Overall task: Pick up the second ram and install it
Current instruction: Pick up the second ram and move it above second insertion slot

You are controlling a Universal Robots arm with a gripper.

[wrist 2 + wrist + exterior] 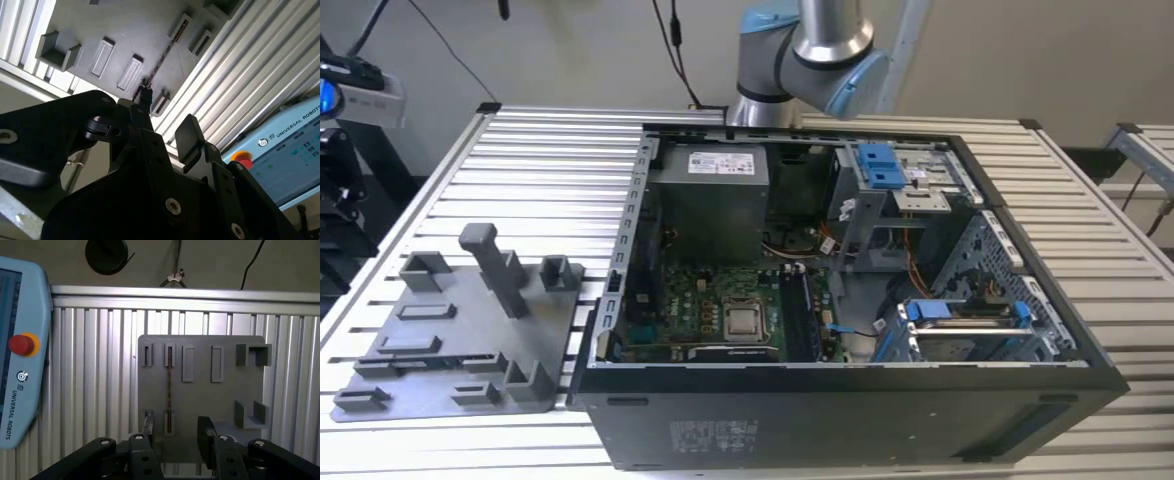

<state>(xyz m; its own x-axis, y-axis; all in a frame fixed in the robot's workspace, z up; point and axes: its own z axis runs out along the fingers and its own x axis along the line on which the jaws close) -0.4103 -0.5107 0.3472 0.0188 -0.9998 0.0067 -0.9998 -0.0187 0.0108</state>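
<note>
The second ram [169,390] stands on edge in the grey holder plate [220,400], a thin dark strip running between two slotted blocks. The second wrist view shows it as a fine dark line [161,57] on the same plate [115,30]. My gripper [176,429] hovers well above the plate, open, with nothing between its black fingers [205,427]. In the first wrist view the ram falls inside the gap, closer to one finger. In the second wrist view the gripper [167,115] sits just past the ram's near end.
The open computer case [854,400] lies on the slatted aluminium table [534,160], with the motherboard [720,300] and its memory slots [798,310] exposed. The holder plate [454,330] is at the exterior view's left. A teach pendant [20,365] lies beside the plate.
</note>
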